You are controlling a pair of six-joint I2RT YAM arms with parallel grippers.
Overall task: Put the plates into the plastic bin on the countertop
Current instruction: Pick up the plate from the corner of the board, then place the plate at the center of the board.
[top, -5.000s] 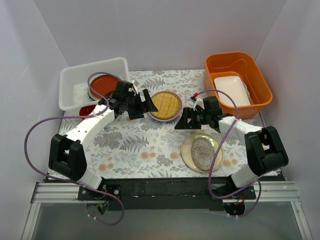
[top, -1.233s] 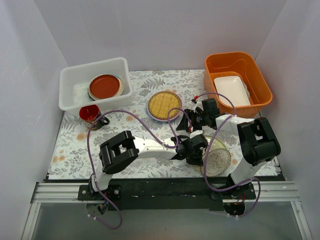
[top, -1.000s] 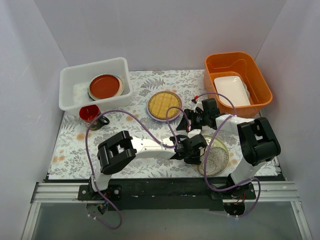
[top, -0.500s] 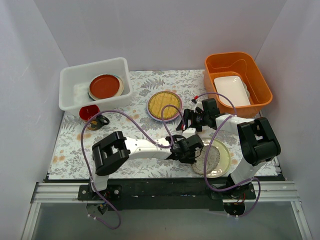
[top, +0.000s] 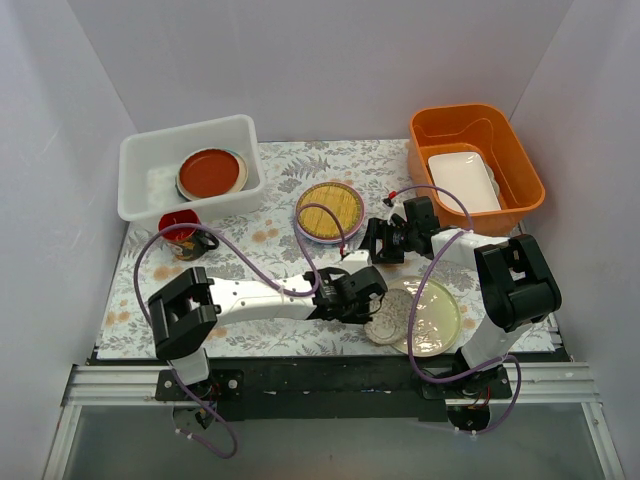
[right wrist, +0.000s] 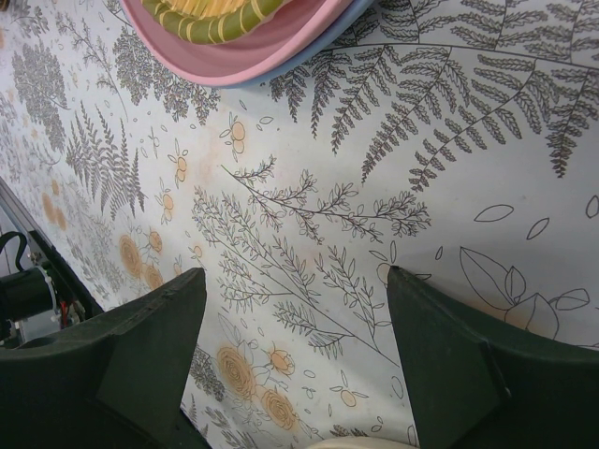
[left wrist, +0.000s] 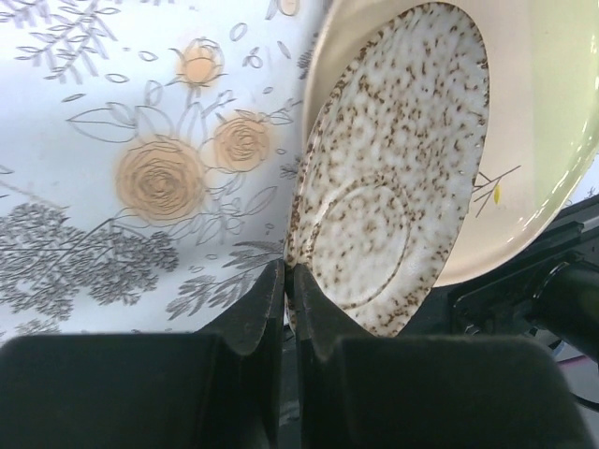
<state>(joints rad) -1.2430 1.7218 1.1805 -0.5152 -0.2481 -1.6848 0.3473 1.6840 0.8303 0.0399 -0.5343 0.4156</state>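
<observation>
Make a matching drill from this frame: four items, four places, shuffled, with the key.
Items:
1. speckled plate
2. red-brown plate
3. white dish
4. mug

Places:
A. in the orange tub
B. on the countertop
C. pinched at its rim by the left pincer
D. in the white bin

Pairs: 1-C, 2-D, 3-A, 4-B

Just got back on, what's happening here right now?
The left gripper has its jaws shut on the rim of the speckled grey plate, which overlaps the pale yellow plate. The right gripper hangs open above the countertop near the woven-bamboo plate. The plastic bin already holds the red-brown plate.
</observation>
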